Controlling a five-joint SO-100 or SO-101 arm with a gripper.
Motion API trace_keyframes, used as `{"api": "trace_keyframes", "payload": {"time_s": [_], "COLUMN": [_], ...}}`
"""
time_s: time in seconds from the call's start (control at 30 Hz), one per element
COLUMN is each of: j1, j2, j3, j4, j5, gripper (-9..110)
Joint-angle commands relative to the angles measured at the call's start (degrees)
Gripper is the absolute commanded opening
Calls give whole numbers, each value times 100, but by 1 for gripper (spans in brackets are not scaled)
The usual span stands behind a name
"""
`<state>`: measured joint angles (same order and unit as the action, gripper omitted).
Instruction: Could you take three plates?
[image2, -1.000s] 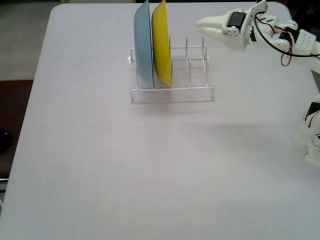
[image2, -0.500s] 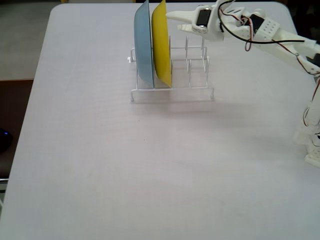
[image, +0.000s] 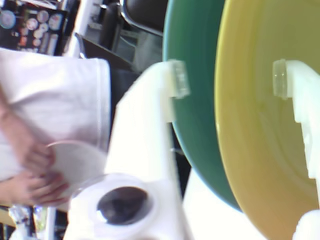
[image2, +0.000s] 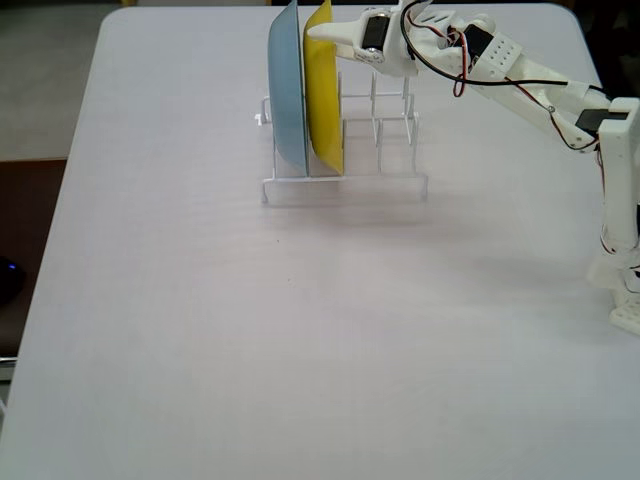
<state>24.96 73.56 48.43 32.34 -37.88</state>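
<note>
In the fixed view a yellow plate (image2: 323, 90) stands on edge in a white wire rack (image2: 385, 180), right beside a light blue plate (image2: 287, 90). My gripper (image2: 318, 32) reaches in from the right and is at the yellow plate's upper rim. In the wrist view the gripper (image: 230, 85) is open. The yellow plate (image: 265, 140) fills the space between the two white fingers (image: 150, 130), and its rim lies between the fingertips. The other plate (image: 192, 40) looks teal here and stands just behind it. I cannot tell whether a finger touches a plate.
The rack's slots to the right of the yellow plate hold nothing. The arm's base (image2: 625, 270) stands at the white table's (image2: 300, 340) right edge. In the wrist view a person in a white shirt (image: 55, 95) holds a pale round thing (image: 75, 160).
The arm has swung left from the table's right side, over the rack's bare slots. The gripper now stands at the yellow plate's upper rim. The plates have not moved.
</note>
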Motion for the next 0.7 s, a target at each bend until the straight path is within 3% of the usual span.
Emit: {"api": "trace_keyframes", "payload": {"time_s": [0.0, 0.17, 0.5, 0.67], "j1": [62, 26, 53, 44], "j2": [9, -88, -132, 677], "j3": [-712, -949, -2593, -2760], "j4": [132, 237, 1538, 2057], "j5": [141, 439, 765, 712], "gripper": [8, 0, 0, 0]}}
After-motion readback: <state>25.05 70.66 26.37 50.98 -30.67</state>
